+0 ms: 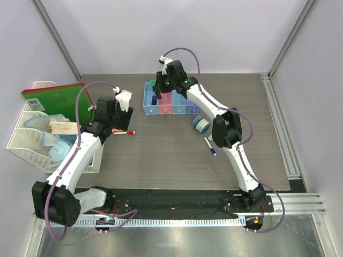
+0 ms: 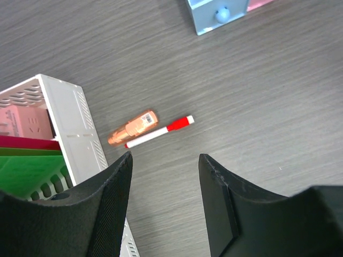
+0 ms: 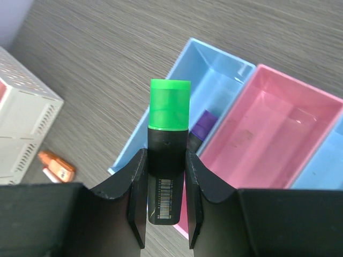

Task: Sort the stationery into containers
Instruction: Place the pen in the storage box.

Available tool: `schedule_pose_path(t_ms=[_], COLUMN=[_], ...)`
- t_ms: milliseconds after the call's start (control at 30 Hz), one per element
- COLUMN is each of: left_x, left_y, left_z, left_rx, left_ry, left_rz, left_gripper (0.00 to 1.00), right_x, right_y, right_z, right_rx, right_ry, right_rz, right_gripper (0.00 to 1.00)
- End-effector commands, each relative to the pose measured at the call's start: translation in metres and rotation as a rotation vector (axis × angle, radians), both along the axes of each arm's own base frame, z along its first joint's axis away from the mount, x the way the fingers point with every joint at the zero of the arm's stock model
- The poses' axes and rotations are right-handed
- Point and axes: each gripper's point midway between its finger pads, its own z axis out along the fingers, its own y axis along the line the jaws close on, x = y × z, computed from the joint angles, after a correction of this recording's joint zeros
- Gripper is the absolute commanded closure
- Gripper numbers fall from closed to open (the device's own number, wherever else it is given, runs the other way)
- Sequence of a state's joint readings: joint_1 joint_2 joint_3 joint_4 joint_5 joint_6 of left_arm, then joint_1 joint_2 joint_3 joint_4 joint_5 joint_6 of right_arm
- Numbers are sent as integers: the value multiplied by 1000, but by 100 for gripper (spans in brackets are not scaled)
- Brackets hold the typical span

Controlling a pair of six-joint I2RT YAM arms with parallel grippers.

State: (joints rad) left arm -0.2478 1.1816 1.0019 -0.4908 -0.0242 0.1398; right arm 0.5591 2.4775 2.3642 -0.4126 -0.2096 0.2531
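right pincer (image 3: 166, 160), clamped on a green-capped highlighter (image 3: 169, 115), hangs over the end blue bin (image 3: 228, 75), where a purple-ended highlighter (image 3: 201, 126) already lies. left pincer (image 2: 165, 160), jaws apart, hovers above the red marker (image 2: 159, 131). that marker, the jar (image 1: 201, 125) and the blue marker (image 1: 209, 145) lie unsorted on the table (image 1: 161, 155), so sorting looks barely begun.

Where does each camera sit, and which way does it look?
Top external: above and behind the left arm and right arm, looking down on the table; both show.
Left wrist: on the left arm, looking past the open left gripper at a red-capped marker.
Right wrist: on the right arm, looking past the right gripper, holding a green-capped highlighter, at the light blue bin.
Both wrist views show the orange tube.
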Motion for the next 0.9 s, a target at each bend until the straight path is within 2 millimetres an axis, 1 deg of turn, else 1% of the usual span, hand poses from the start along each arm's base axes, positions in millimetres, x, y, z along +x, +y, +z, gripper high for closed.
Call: schedule_pose_path(t_ms=[0,100,233,267,333,400,467,500,700,733,800,833,867], left_x=[-16,-22,-29,-29,-29,-28,-27,-27,-26,-26,-26,-27,-26], left_y=[-6,-6,-7,-6,-5,-5,-5,-5,-8,-7,-6,-6,-6], left_z=[-4,-8,-13,-13,-14,-14,-13,-14,-11,-12,-12,-12,-13], left_rx=[-21,-15,-13,-17,-19,-18,-16,-15,-26,-23,-20,-19,-20], left_ry=[37,57,71,72,74,75,73,76,74,76,75,72,74], left_rz=[-57,-76,-100,-99,-97,-99,-99,-99,-109,-108,-106,-107,-106], left_gripper=[46,47,46,46,47,47,47,46,46,45,40,39,36], right_x=[2,-1,2,3,4,5,6,6,9,10,10,10,9], right_y=[29,38,44,46,48,51,53,54,57,56,56,56,56], right_z=[39,33,30,27,28,20,20,14,5,3,3,2,4], right_rx=[131,147,160,161,170,173,183,186,187,184,180,171,171], right_ry=[-78,-76,-102,-104,-116,-104,-104,-95,-89,-91,-93,-97,-102], right_rz=[69,96,125,130,140,146,151,149,147,147,152,155,160], right_gripper=[99,99,99,99,99,99,99,99,99,98,89,85,77])
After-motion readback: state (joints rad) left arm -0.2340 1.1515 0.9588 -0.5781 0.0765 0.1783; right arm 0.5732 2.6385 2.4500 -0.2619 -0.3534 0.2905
